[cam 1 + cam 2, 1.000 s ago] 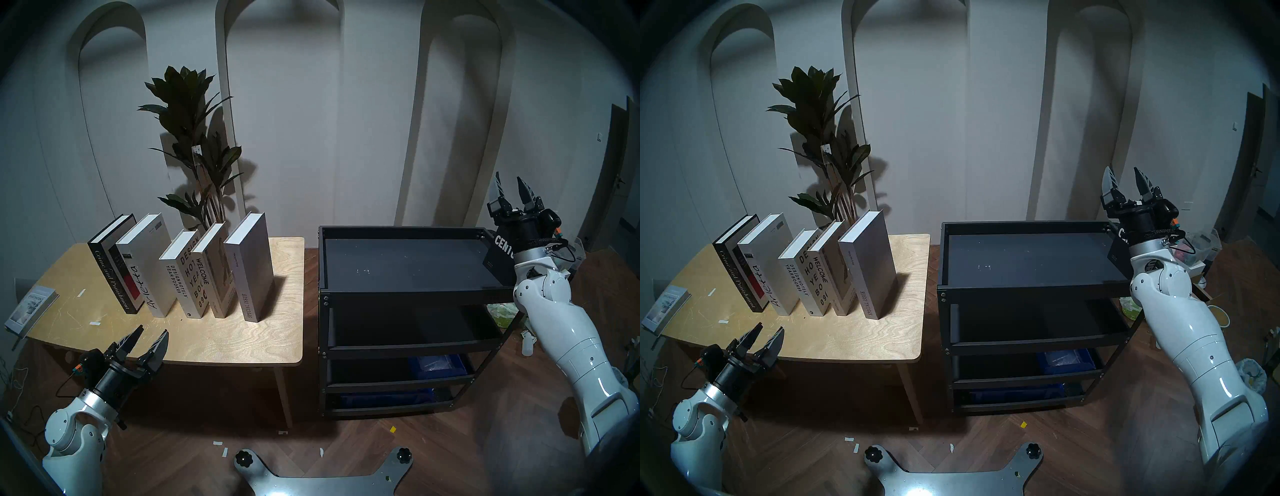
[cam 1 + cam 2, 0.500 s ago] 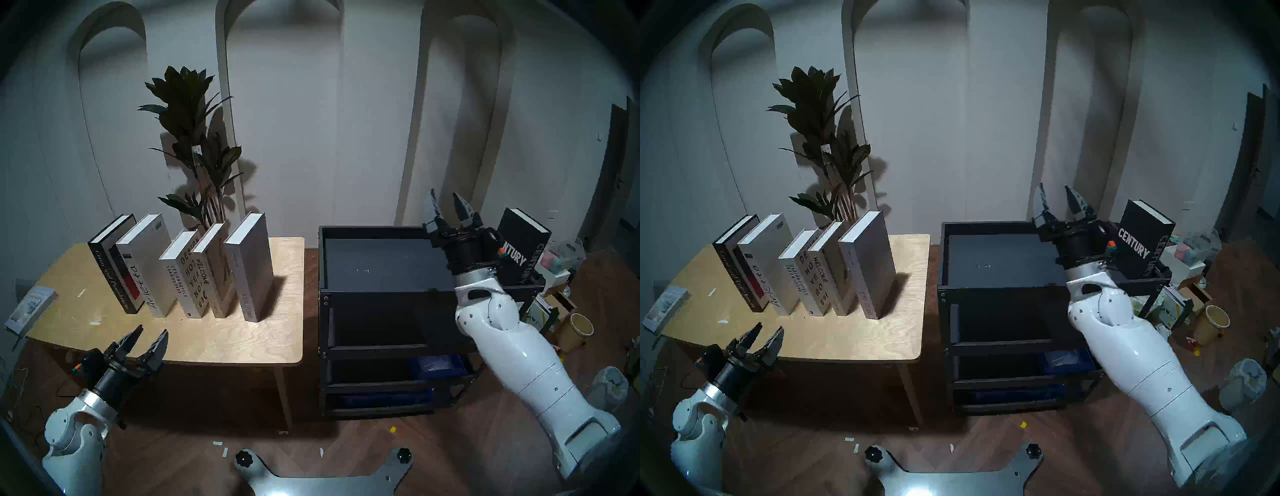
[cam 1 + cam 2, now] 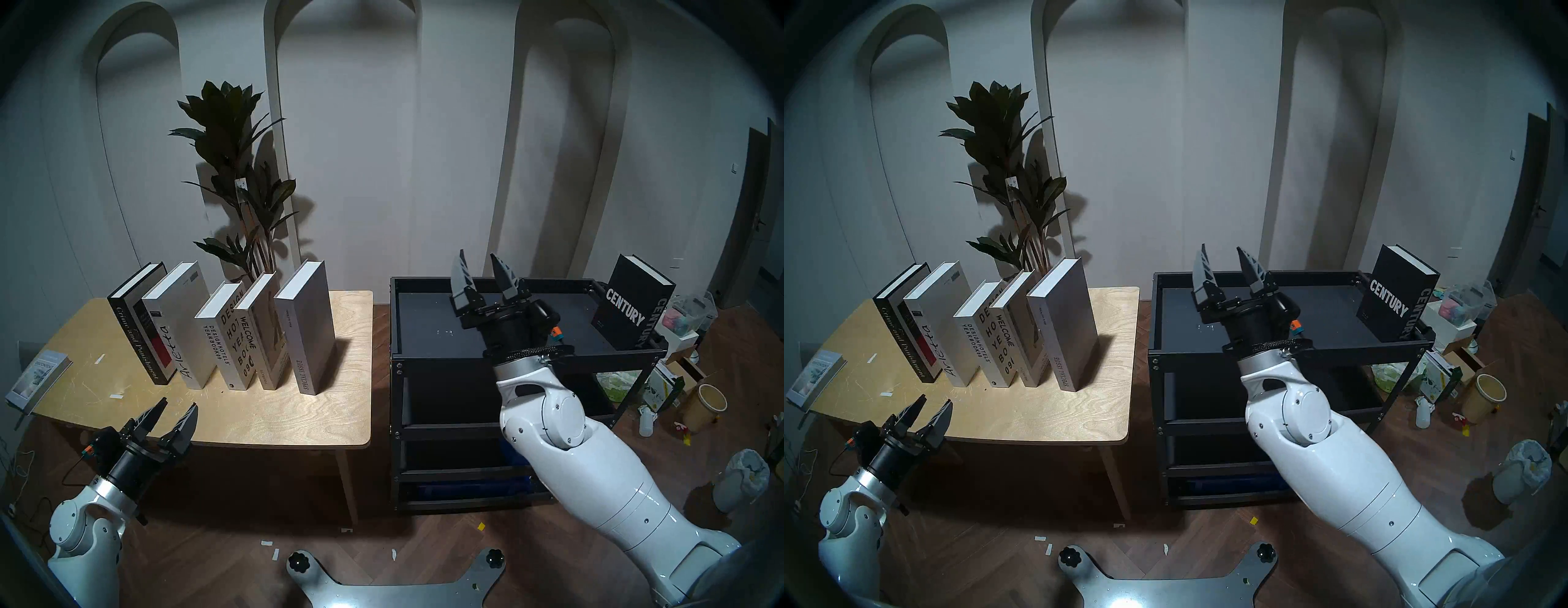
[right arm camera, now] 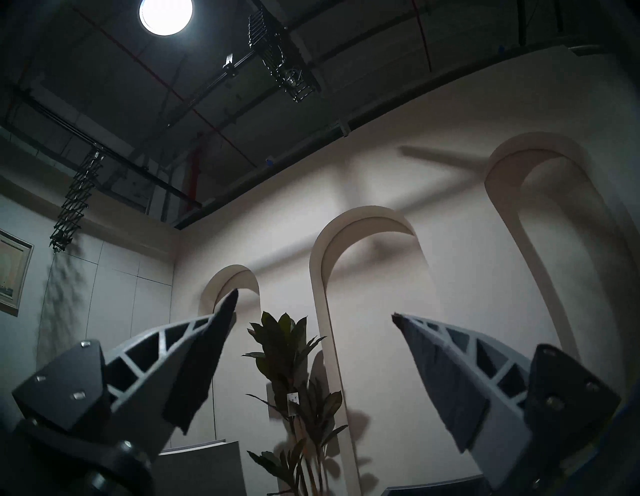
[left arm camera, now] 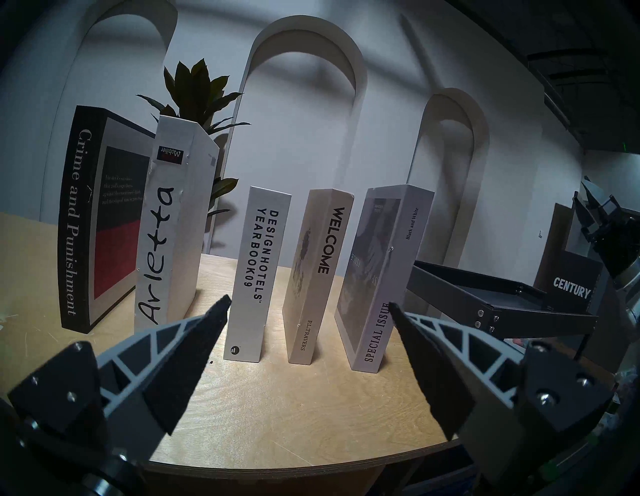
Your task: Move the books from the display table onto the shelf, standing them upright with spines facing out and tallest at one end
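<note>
While both gape: left claw (image 3: 174,412) empty | right claw (image 3: 483,270) empty (upturned)

Staged indoor set, probably a studio or test lab dressed as a living room. White wall with decorative arched niches (image 3: 343,127); potted plant (image 3: 237,170); herringbone wood floor (image 3: 424,535). Overhead: bare dark ceiling with exposed rails and pipes (image 4: 242,69). Floor clutter at right: paper cup (image 3: 709,403), bags, boxes.

Pale plywood display table (image 3: 271,416) with visible grain and scuffs; matt black metal shelf (image 3: 428,354); glossy white plastic arm shells (image 3: 594,479); herringbone wood floor (image 3: 428,547).
</note>
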